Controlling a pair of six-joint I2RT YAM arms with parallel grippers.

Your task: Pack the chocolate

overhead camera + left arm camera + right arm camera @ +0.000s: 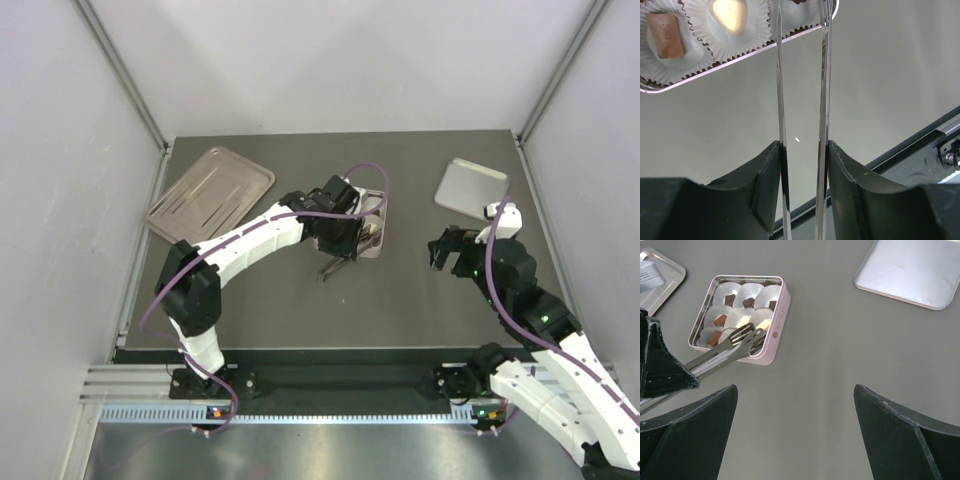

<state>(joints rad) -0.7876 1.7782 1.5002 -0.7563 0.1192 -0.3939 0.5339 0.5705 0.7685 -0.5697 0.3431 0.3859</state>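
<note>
A ridged metal tray (210,190) lies at the far left of the surface (300,300). A flat lid (910,270) lies at the far right, well apart from it. Between them sits the square tin (779,322), lined with white paper cups (747,290). The chocolate (749,302) is in those cups: dark, brown and cream pieces. Tongs (720,351) reach in, their tips over the cups. The left claw (804,147) is clamped on both tong blades. The right claw (795,390) gapes wide, holding nothing.
</note>
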